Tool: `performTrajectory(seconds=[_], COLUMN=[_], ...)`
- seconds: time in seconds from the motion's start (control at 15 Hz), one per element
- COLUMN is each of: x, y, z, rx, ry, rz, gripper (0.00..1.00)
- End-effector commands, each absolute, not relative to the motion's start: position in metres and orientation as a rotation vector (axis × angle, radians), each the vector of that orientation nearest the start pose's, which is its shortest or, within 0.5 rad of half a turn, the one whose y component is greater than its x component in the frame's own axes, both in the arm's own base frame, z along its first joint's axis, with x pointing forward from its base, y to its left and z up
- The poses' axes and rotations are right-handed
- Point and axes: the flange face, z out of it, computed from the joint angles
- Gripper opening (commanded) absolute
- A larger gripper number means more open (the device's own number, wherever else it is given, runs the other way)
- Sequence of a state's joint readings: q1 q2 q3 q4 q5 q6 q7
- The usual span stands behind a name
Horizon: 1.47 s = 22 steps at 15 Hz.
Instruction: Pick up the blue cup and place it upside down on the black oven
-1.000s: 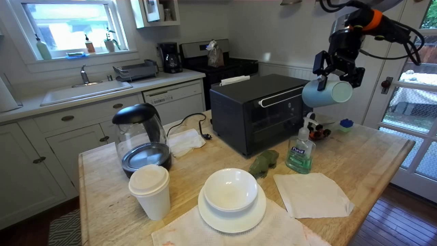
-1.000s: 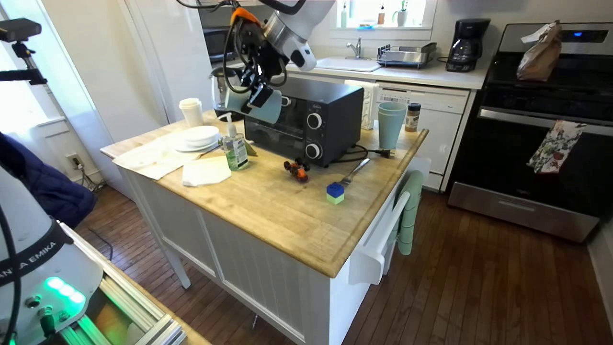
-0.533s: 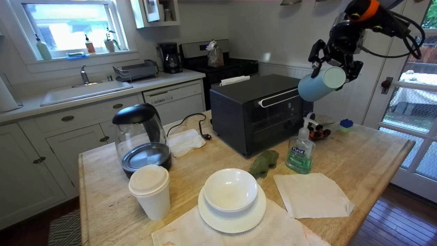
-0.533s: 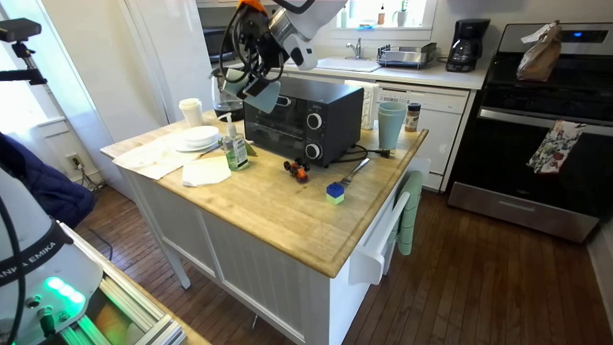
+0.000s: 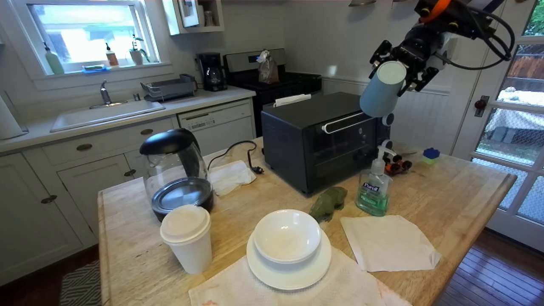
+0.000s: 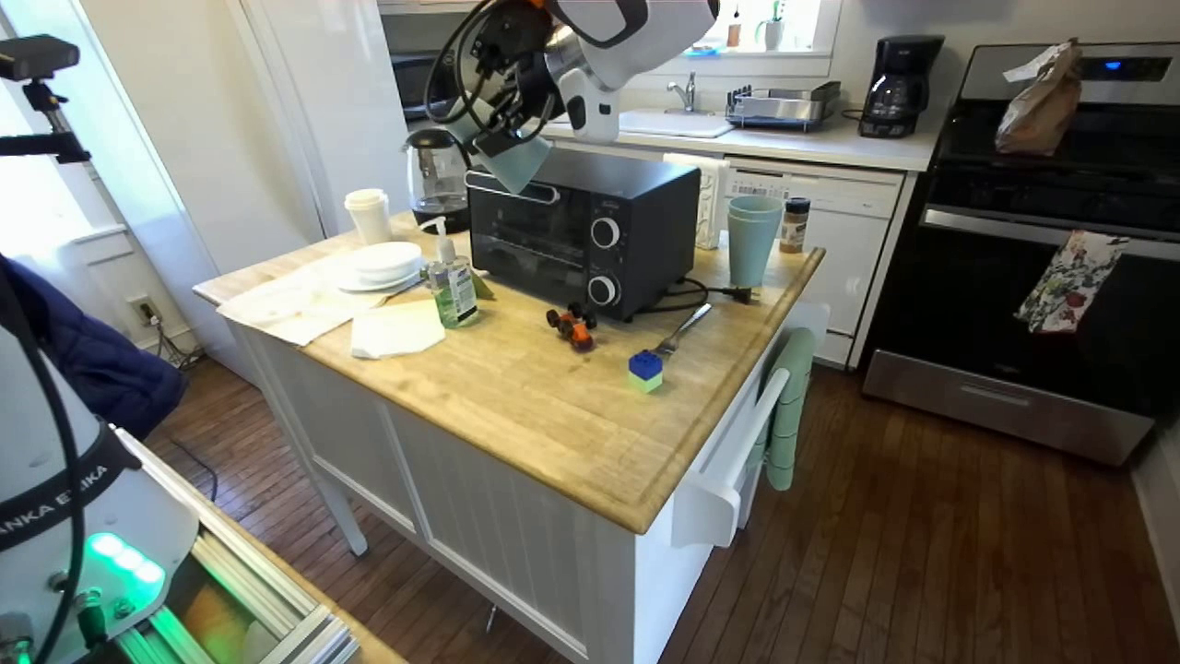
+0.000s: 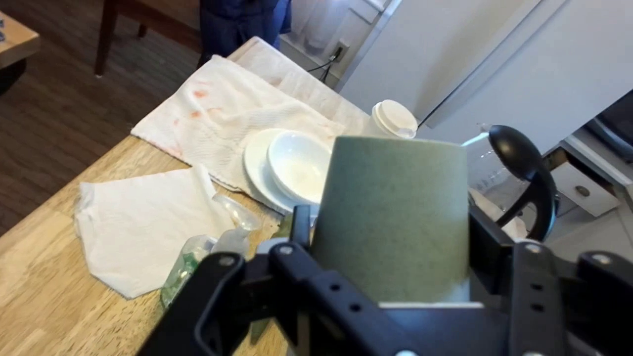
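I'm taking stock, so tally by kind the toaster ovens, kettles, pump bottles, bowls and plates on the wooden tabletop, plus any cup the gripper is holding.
Black oven: 1
Glass kettle: 1
Pump bottle: 1
White bowl: 1
White plate under the bowl: 1
Blue cup held in the gripper: 1
Total: 6

The arm (image 6: 659, 32) is smooth white, marked with a dark oval (image 6: 577, 112), and its base (image 6: 138, 512) is white as well, wrapped by a black band (image 6: 48, 484) on which the letters (image 6: 41, 506) "ANKA EMIKA" show. Three green lights (image 6: 127, 559) glow on the base, and a thick black cable (image 6: 71, 452) crosses it. An orange ring (image 5: 435, 9) and looping black cords (image 5: 506, 55) dress the far end. The gripper (image 7: 388, 225) is black too — jointed bars (image 7: 536, 269) with silver screws (image 7: 285, 250) and small round holes (image 7: 355, 307).
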<state>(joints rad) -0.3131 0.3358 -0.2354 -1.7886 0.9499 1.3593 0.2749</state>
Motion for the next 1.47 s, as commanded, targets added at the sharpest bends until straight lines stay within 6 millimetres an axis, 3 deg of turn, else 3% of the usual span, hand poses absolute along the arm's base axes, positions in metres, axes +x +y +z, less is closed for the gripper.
performTrajectory(seconds=[0.0, 0.47, 0.87, 1.4], x=[0.555, 0.574, 0.588, 0.604], y=[-0.203, -0.213, -0.219, -0.221], z=[0.383, 0.379, 0.354, 0.331], rx=[-1.647, -1.389, -1.179, -1.055], ry=[1.037, 1.137, 1.213, 1.270], rz=[0.744, 0.783, 0.797, 0.757], gripper=[0.50, 0.50, 0.50, 0.50])
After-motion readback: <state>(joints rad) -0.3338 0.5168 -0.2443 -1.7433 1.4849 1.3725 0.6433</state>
